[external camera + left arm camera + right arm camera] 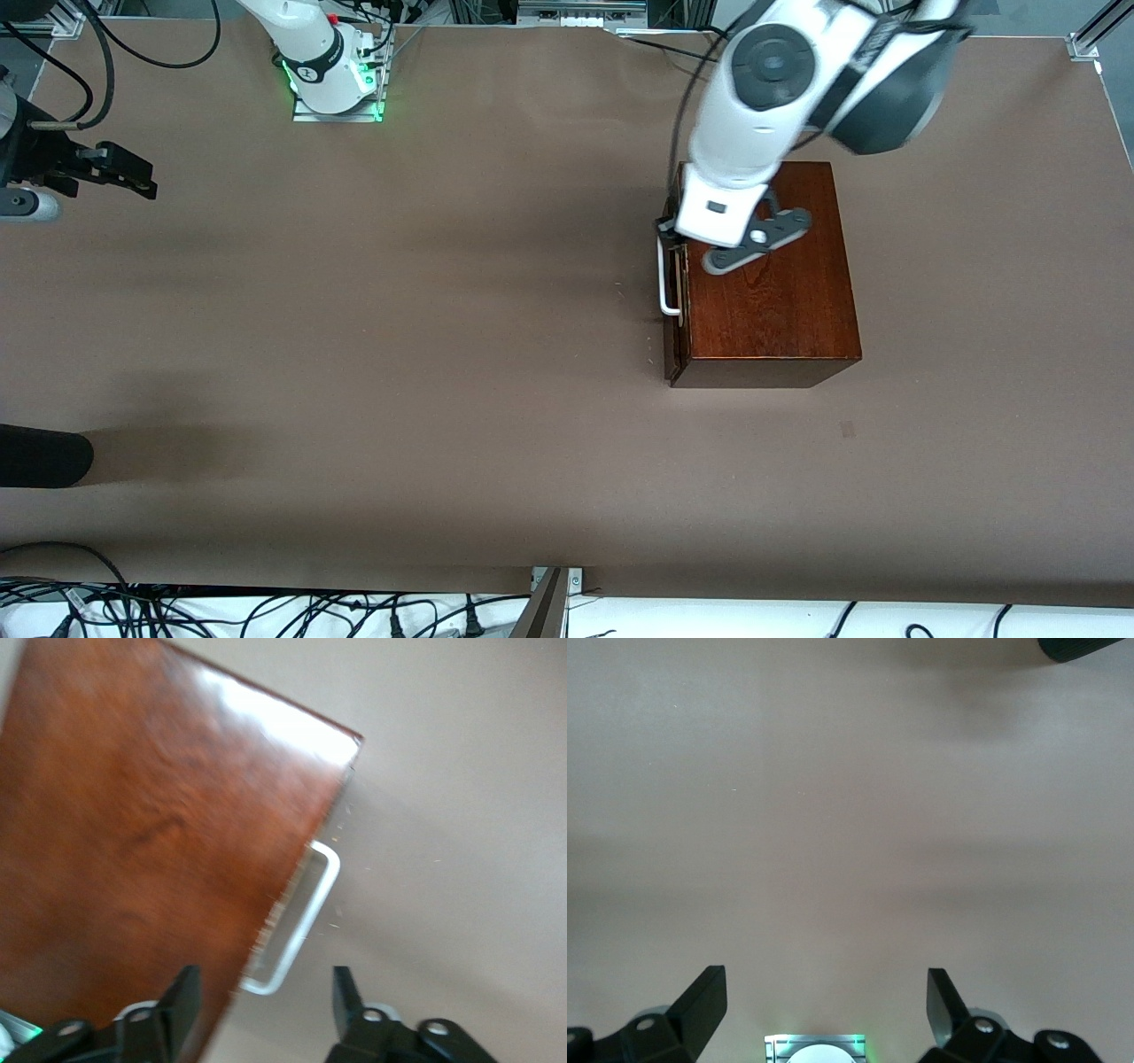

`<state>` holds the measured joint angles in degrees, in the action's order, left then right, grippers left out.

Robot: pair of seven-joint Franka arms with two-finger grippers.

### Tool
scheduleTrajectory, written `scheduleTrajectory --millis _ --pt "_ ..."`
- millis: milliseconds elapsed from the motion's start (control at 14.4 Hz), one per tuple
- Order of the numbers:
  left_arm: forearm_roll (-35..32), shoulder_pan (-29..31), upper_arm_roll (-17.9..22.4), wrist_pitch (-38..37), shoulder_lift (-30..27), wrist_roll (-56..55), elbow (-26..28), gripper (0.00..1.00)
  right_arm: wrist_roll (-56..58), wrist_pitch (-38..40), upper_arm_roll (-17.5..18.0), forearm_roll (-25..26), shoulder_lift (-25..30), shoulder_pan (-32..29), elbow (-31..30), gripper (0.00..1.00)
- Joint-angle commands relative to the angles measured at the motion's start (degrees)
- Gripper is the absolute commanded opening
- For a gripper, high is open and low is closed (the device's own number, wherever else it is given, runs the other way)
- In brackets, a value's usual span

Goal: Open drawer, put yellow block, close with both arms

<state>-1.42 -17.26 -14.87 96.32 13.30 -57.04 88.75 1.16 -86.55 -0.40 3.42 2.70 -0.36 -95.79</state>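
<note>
The wooden box is a glossy reddish-brown with darker grain streaks (a pale glare sits on its top in the left wrist view), and its drawer front is darker brown, carrying a white handle. The tabletop is plain matte brown-grey. Both arms are white with dark grey joints; the left gripper and right gripper are black. A green light glows at the right arm's base.

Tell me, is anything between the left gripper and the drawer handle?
Nothing visible is. The left gripper hangs open right above the white handle on the front of the wooden box, with only air between them. The right gripper waits open over bare table at the right arm's end.
</note>
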Motion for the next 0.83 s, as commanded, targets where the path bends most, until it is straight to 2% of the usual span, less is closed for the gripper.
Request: scheduleTrajectory --millis 0,69,208,347,555,763 --pt "1.85 5.29 -0.16 -4.36 -5.56 10.86 2.04 1.00 0.95 0.15 0.40 -0.34 2.05 -0.43 -1.59 1.00" --pt "2.12 6.00 0.80 -6.38 -6.79 14.55 2.21 1.00 0.86 0.15 0.49 -0.43 2.05 -0.43 -1.59 1.00" --pt "2.21 6.36 5.36 -9.47 -9.43 22.28 2.48 1.00 0.95 0.06 0.49 -0.87 3.18 -0.43 -1.68 1.00" --pt "2.21 6.36 10.80 -10.01 -12.06 31.59 3.96 1.00 0.95 0.06 0.66 -1.31 3.54 -0.43 -1.77 1.00" --pt "2.21 6.36 17.49 -9.83 -15.05 42.85 7.04 1.00 1.03 -0.64 0.66 -5.08 3.37 -0.34 -2.73 1.00" --pt "1.33 6.36 19.88 -8.43 -17.08 47.98 9.76 1.00 1.21 -2.40 1.54 -5.18 2.84 -0.26 -3.26 1.00"
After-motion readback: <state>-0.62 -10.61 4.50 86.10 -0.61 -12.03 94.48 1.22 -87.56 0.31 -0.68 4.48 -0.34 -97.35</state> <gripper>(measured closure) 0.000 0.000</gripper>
